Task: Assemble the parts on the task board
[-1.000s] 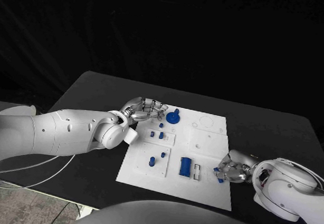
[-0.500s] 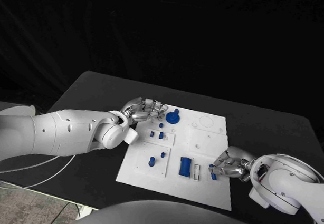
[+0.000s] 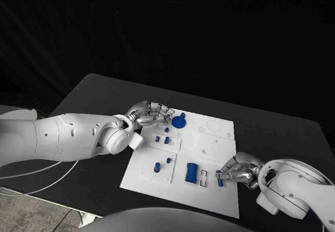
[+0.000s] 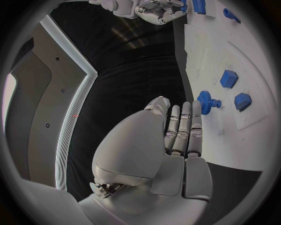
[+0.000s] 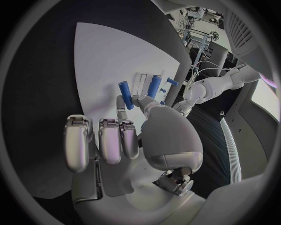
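The left silver many-fingered hand (image 4: 175, 136) lies with straight fingers (image 4: 186, 126) together at the edge of the white task board (image 4: 234, 79), fingertips just beside a blue toothed wheel-shaped part (image 4: 206, 101). Two blue block-shaped parts (image 4: 229, 78) lie nearby.

Hidden, cropped and too small to read

In the head view the right robot hand (image 3: 237, 172) covers the task board (image 3: 208, 199) edge at about four o'clock, and the small blue peg (image 3: 220, 181) it pinches is mostly hidden by its fingers; the right wrist view shows that peg (image 5: 124, 94) more plainly. The left robot hand (image 3: 147, 113) overlaps the board's ten o'clock corner, and whether it touches the blue knob (image 3: 179, 121) cannot be told. In the left wrist view two blue blocks (image 4: 229, 78) are perhaps standing in recesses, and the long blue bar (image 4: 199, 5) is cut off by the circle's rim.
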{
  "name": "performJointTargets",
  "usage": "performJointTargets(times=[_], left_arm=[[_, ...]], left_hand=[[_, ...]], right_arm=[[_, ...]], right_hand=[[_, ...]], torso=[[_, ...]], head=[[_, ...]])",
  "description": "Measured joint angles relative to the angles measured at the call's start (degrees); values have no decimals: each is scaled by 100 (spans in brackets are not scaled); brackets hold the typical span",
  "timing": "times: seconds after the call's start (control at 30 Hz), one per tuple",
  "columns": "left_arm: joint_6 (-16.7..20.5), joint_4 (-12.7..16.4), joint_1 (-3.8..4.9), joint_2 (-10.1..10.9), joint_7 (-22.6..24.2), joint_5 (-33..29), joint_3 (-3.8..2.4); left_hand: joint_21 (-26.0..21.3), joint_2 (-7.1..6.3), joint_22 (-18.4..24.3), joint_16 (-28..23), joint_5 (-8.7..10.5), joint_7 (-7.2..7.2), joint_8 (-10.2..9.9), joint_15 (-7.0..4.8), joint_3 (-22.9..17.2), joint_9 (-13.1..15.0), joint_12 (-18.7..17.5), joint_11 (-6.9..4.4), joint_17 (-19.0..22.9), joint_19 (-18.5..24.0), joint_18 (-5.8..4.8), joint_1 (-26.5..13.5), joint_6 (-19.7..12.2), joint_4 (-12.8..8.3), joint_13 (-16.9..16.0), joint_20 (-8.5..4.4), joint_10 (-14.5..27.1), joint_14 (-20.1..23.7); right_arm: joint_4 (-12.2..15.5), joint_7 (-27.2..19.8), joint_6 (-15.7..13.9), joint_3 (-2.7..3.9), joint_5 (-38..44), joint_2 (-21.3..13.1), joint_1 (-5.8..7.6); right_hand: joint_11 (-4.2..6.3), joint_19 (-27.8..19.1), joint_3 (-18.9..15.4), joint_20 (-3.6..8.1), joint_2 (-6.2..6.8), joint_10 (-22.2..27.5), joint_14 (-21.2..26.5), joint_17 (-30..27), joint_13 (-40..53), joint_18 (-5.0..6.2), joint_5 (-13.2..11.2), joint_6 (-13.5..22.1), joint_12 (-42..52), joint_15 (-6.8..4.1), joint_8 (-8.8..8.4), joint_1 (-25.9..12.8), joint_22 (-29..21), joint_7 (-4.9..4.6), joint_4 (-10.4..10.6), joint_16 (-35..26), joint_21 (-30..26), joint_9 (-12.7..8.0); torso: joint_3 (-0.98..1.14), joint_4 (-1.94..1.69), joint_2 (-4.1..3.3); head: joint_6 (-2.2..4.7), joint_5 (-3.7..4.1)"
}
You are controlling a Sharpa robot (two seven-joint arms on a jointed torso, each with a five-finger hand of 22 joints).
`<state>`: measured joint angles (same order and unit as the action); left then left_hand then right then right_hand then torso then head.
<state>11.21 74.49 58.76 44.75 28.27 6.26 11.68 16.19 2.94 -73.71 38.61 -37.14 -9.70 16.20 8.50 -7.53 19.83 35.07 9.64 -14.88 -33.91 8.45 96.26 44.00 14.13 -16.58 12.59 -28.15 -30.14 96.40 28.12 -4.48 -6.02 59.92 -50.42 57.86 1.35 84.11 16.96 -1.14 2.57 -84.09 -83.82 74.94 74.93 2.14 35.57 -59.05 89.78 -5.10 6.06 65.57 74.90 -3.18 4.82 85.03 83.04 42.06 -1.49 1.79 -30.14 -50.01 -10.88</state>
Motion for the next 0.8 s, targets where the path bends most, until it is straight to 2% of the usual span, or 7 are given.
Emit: performJointTargets(times=[0.13,0.2,0.23,0.3,0.8], left_arm=[[-1,-5,0,-6,-3,0,0],[-2,-6,0,-12,-4,0,0],[-2,-7,0,-15,-4,0,0],[-3,-8,0,-18,-5,0,0],[-4,-15,0,-20,-8,0,-2]], left_hand=[[0,0,0,0,0,0,0,0,0,0,0,0,5,0,0,0,0,0,0,0,0,0],[0,0,0,0,0,0,0,0,0,0,0,0,5,0,0,0,0,0,0,0,0,0],[0,0,0,0,0,0,0,0,0,0,0,0,5,0,0,0,0,0,0,0,0,0],[0,0,0,0,0,0,0,0,0,0,0,0,5,0,0,0,0,0,0,0,0,0],[0,0,1,0,0,0,0,0,0,1,0,0,4,0,0,0,0,0,-1,0,0,0]], right_arm=[[-21,19,11,0,-165,65,0],[-22,30,13,0,-257,100,0],[-23,35,13,0,-303,117,0],[-24,43,12,0,-379,144,0],[-52,122,-3,0,-907,329,0]], right_hand=[[0,0,16,0,-34,0,-15,0,0,0,23,1,0,15,-17,-38,5,-1,16,0,0,-17],[-12,0,148,0,47,11,-20,0,0,0,799,-23,0,20,-57,-119,4,-34,36,0,0,-65],[-20,0,191,0,60,20,-20,0,0,0,1043,-19,0,20,-67,-132,4,-42,42,0,0,-83],[-20,0,252,0,81,20,-20,-1,0,0,1250,-18,0,20,-85,-153,4,-44,34,0,0,-99],[-20,-21,270,-20,60,20,-20,-2,-1,0,1296,6,0,20,-111,-226,3,-67,50,0,0,-99]], torso=[[1,0,0],[1,2,0],[1,2,-1],[1,2,-1],[1,2,-3]], head=[[0,14],[0,20],[0,21],[0,23],[0,5]])
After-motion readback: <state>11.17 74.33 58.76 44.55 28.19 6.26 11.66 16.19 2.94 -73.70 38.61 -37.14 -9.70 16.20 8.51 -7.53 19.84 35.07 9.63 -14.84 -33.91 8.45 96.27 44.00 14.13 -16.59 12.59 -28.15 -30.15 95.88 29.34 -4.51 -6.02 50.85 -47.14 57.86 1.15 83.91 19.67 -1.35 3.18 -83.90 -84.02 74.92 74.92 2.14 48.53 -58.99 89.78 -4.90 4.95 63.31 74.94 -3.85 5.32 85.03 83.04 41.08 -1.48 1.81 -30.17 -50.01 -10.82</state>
